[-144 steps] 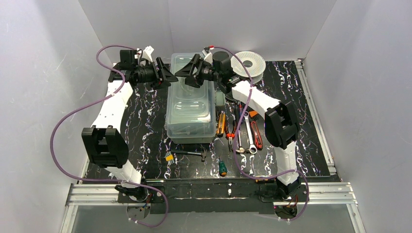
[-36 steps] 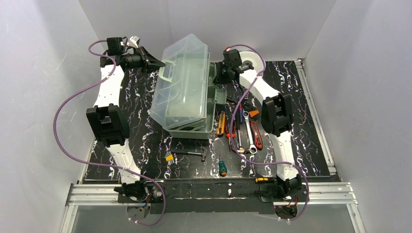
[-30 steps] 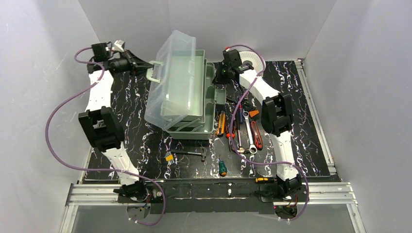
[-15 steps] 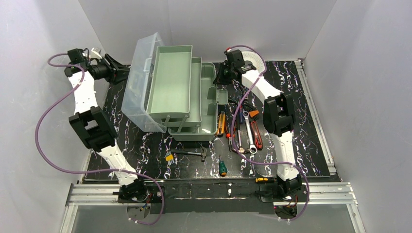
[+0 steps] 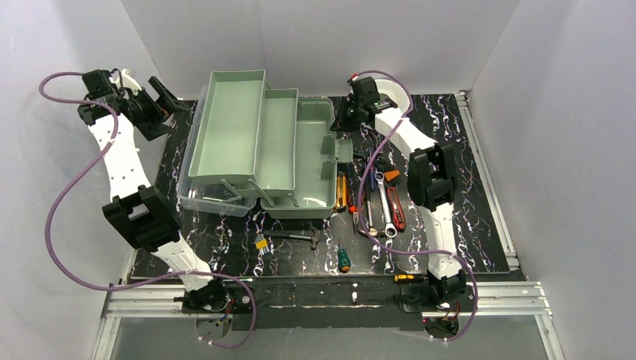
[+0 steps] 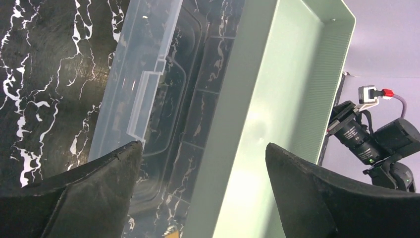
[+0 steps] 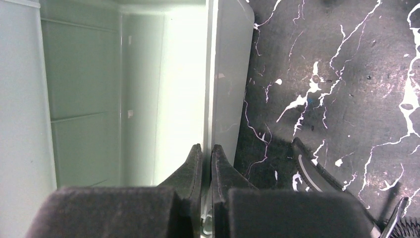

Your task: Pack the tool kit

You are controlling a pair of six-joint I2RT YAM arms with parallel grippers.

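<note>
The tool kit's box lies open: its clear lid (image 5: 204,196) is flat on the table at the left, and two pale green trays (image 5: 225,127) are fanned out over it beside the base (image 5: 315,161). My left gripper (image 5: 166,111) hangs open left of the lid, holding nothing. In the left wrist view its open jaws (image 6: 203,153) frame the lid (image 6: 148,89) and the top tray (image 6: 292,74). My right gripper (image 5: 339,124) is shut on the base's right rim (image 7: 213,74), with the fingers (image 7: 195,158) pinching the thin wall. Hand tools (image 5: 375,199) lie right of the box.
A small hammer (image 5: 292,237), a yellow-tipped piece (image 5: 261,243) and a green-handled screwdriver (image 5: 343,259) lie in front of the box. A white wire spool (image 5: 391,84) sits behind the right arm. White walls close in the back and both sides.
The lid swung over to the left and came to rest flat, and the trays fanned out. My left gripper let go of the lid handle, opened and drew back left. The right gripper moved down and closed on the base's right rim.
</note>
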